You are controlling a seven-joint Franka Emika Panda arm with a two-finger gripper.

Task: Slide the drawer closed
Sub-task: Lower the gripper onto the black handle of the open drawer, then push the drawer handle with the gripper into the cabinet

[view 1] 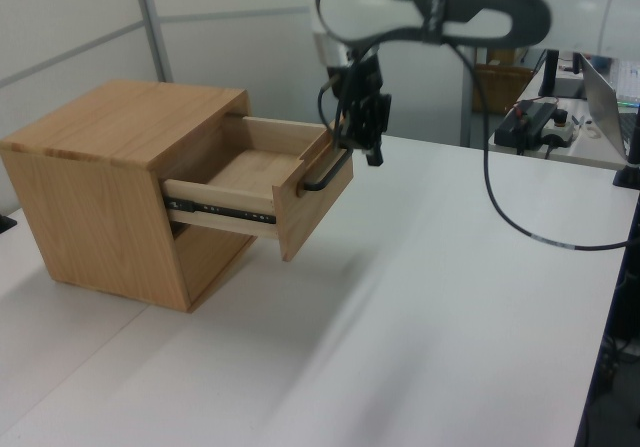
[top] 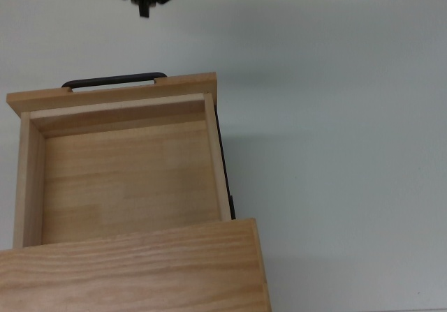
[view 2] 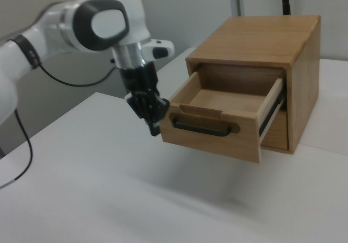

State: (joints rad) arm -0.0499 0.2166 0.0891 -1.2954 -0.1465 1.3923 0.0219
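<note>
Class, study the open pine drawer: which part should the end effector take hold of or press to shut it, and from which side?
Press the drawer's front panel around the black bar handle, approaching from the open table side. That face is broad, flat and square to the slide direction into the cabinet.

The drawer (top: 122,179) is light pine with a fine straight grain running across its floor, and the handle (view 2: 204,128) on its front panel is plain black. The cabinet (view 1: 105,182) around it is the same pale honey wood, with darker streaks of grain on its flat top. The table (top: 335,116) is plain matte white, the gripper (view 2: 153,124) is black, and the arm (view 2: 81,28) above it is glossy white with dark grey joint covers.
</note>
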